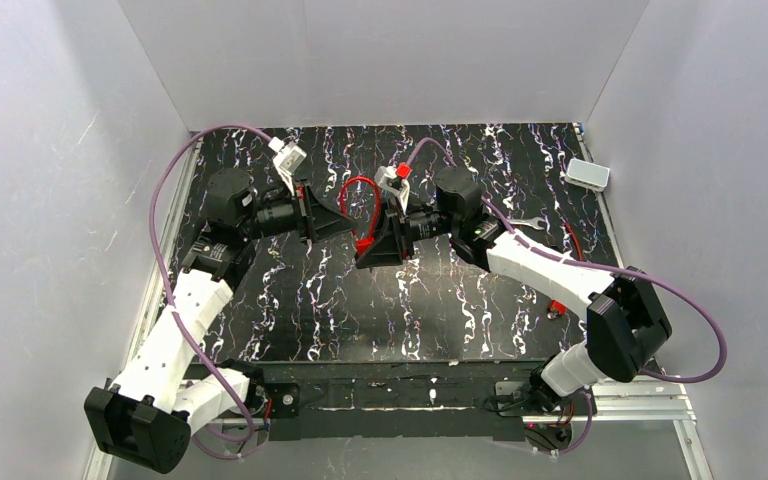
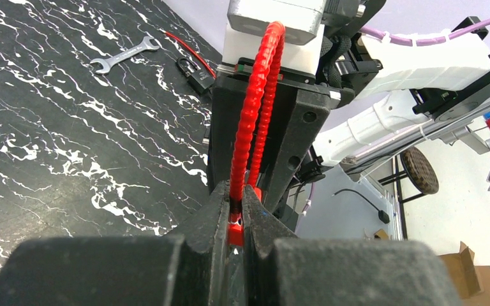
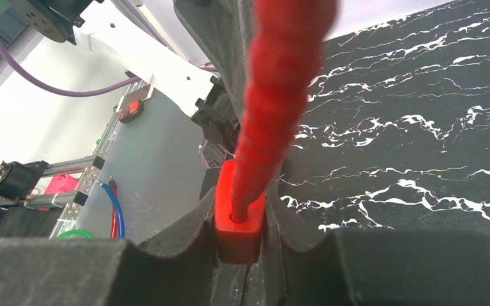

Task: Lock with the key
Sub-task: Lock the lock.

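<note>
Over the black marbled table [image 1: 310,300], my right gripper [image 3: 240,217] is squeezed tight on the red lock body [image 3: 238,239], held above mid-table, and its ribbed red cable [image 2: 255,115] loops upward. My left gripper [image 2: 235,196] is pinched closed on that cable's lower end.

The blocky red lock body [image 3: 239,226] is clamped aloft, its ribbed red cable [image 2: 251,108] looping upward.

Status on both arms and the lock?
Left gripper shut on red cable lock. Right gripper shut on its end block. Wrench, padlock lie aside.
</note>
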You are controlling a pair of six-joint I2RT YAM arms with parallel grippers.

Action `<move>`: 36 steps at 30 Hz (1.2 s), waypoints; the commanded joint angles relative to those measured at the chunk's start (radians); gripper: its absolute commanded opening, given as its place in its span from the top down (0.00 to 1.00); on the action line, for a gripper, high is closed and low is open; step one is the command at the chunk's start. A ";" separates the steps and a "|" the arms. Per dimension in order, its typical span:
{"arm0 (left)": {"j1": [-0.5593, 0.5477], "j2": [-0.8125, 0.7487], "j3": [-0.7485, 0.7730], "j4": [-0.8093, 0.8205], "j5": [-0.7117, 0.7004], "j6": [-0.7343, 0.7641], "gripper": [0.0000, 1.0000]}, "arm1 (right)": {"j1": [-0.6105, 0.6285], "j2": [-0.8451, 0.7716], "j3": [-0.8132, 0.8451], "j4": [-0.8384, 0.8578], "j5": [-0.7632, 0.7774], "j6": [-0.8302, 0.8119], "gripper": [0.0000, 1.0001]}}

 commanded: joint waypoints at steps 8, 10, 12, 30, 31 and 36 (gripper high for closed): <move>-0.037 -0.028 -0.040 0.003 0.030 0.015 1.00 | 0.011 0.007 0.050 0.036 -0.009 -0.020 0.99; -0.039 -0.033 -0.049 0.001 0.039 0.020 1.00 | 0.012 0.007 0.050 0.036 -0.008 -0.020 0.99; -0.043 -0.041 -0.057 -0.004 0.050 0.026 1.00 | 0.011 0.008 0.051 0.032 -0.005 -0.024 0.99; -0.100 -0.051 -0.133 -0.172 0.027 0.180 1.00 | 0.010 0.015 0.078 0.026 -0.023 -0.030 0.99; -0.105 -0.052 -0.141 -0.181 0.027 0.187 1.00 | 0.009 0.015 0.082 0.025 -0.026 -0.029 0.99; -0.118 -0.050 -0.186 -0.203 0.022 0.191 1.00 | 0.004 0.017 0.121 -0.010 -0.031 -0.049 0.99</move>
